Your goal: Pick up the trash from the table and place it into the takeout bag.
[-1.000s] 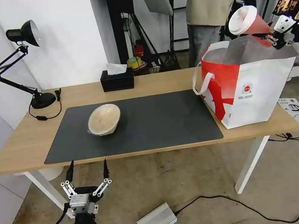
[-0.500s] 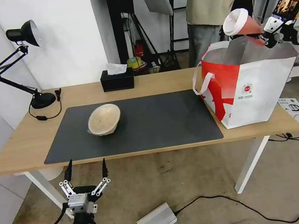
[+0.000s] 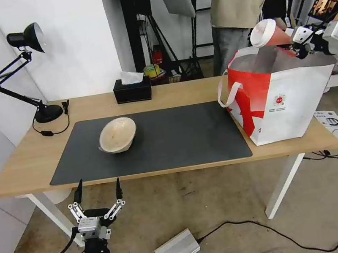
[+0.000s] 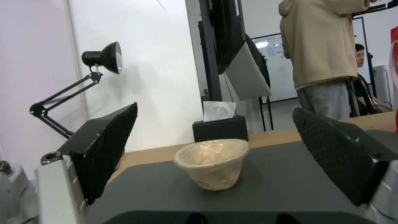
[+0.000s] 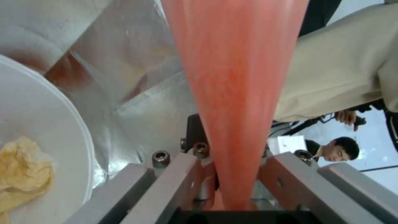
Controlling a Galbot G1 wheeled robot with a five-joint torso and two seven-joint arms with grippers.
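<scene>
Right pincer point(image 3: 293, 36) pinches the red translucent cup point(image 3: 270, 34) near its narrow base, cup tipped sideways, white lid outward, above the open takeout bag point(image 3: 284, 95). Bag: boxy, foil-lined; white bowl point(image 5: 37, 130) with yellowish scraps inside. Shallow beige bowl point(image 3: 117, 135) sits on the matte grey mat point(image 3: 179, 137) of the light-wood bench point(image 3: 24, 158). Left pincer point(image 3: 97, 194) spread, below the bench's front edge. Tissue box point(image 3: 132, 90) and desk lamp point(image 3: 27, 72) at the back.

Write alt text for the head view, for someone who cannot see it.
The right claw holds a red lidded cup tilted over the open takeout bag on the table. A beige bowl sits on the grey mat; the left claw hangs open below the table edge.
</scene>
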